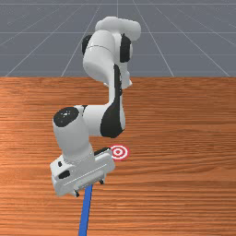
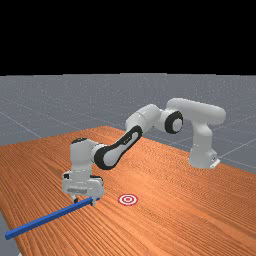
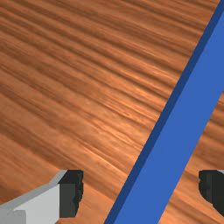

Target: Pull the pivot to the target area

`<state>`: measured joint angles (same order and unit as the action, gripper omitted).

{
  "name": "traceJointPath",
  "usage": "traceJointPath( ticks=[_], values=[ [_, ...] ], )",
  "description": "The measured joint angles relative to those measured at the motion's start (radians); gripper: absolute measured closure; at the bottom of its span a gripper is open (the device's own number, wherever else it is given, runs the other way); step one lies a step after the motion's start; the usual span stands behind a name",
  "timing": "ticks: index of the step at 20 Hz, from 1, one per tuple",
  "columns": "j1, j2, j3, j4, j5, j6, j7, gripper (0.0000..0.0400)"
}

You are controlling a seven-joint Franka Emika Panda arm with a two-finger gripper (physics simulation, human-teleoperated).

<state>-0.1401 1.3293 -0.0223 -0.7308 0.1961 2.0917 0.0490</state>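
Fingertips of gripper wide apart, with blue bar passing between, on desk, near target. Probably stiff, rather light, slightly slippery; better to squeeze both long sides squarely, close to covered end.

Target right of bar (front view)

Your arm: rounded white-grey shells, black joint bands, flat black disc cap left of the front view's middle, dark fingertip pads.
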Motion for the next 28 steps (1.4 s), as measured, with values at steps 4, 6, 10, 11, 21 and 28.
traceJointPath(
  ticks=[4,6,10,11,21,28],
  values=[
    [-0.007,0.052,-0.003,0.092,-0.012,-0.021,0.016,0.0011],
    [-0.006,0.092,-0.007,0.164,-0.055,-0.051,-0.045,0.0004],
    [-0.02,0.104,0.019,0.193,-0.034,-0.08,-0.065,0.0001],
    [-0.02,0.104,0.019,0.193,-0.034,-0.08,-0.065,0.0],
    [-0.038,-0.082,0.043,-0.147,-0.034,0.053,-0.209,0.0302],
    [-0.064,-0.453,0.048,-0.864,0.057,0.42,-0.177,0.0305]
  ],
)
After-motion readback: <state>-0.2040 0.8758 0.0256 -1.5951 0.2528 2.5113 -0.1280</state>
